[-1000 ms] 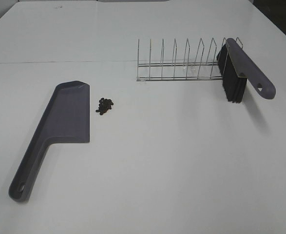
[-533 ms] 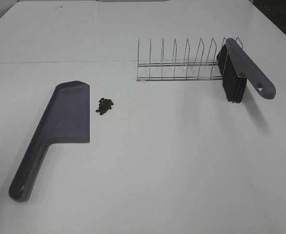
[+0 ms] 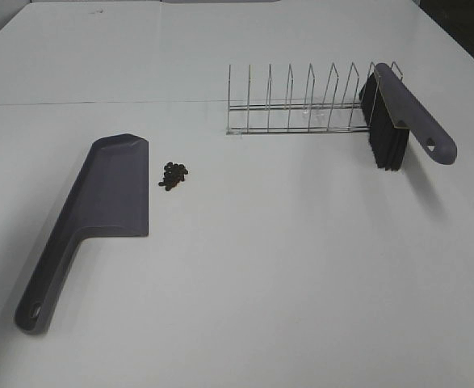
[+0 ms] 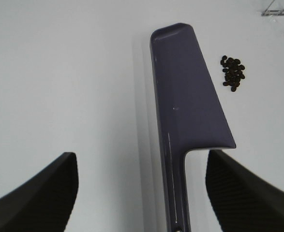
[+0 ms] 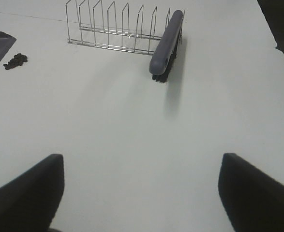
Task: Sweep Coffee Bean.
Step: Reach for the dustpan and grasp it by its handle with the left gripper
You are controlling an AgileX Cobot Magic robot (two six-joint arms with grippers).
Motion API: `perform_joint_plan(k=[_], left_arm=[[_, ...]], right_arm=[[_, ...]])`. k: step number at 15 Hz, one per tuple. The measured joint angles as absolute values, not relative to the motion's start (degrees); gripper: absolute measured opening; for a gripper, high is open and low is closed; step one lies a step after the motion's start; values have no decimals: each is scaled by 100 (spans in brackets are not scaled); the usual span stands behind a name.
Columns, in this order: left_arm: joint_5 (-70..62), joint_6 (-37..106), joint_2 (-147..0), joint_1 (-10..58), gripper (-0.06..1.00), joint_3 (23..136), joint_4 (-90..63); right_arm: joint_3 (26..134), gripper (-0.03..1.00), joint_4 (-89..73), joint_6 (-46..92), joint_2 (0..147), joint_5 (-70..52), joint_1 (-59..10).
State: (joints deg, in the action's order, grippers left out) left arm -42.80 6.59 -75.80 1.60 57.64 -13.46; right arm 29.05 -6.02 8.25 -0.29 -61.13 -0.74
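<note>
A small pile of dark coffee beans (image 3: 174, 175) lies on the white table just right of the grey-purple dustpan (image 3: 99, 206), which lies flat with its handle toward the front. The beans (image 4: 233, 73) and dustpan (image 4: 185, 96) also show in the left wrist view. A grey-purple brush with black bristles (image 3: 398, 117) leans in the right end of a wire rack (image 3: 301, 101); it shows in the right wrist view (image 5: 167, 43) too. My left gripper (image 4: 142, 193) is open above the dustpan's handle. My right gripper (image 5: 142, 193) is open, well short of the brush. Neither arm shows in the exterior view.
The wire rack (image 5: 115, 29) stands at the back right of the white table (image 3: 285, 267). The table's right edge (image 5: 277, 43) borders a dark floor. A seam (image 3: 99, 103) runs across the table behind the dustpan.
</note>
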Motion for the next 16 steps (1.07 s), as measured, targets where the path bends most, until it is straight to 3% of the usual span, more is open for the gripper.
perform_joint_plan(k=[4, 10, 16], left_arm=[[-4561, 395, -8898, 252, 67, 6113, -1341], [-4744, -613, -10290, 1312, 67, 6113, -768], [-4589, -882, -10886, 1650, 67, 6113, -682]], right_arm=[[2905, 73, -602, 825, -29, -6113, -74], [2905, 73, -602, 825, -29, -6113, -74], [2905, 73, -602, 825, -29, -6113, -74]])
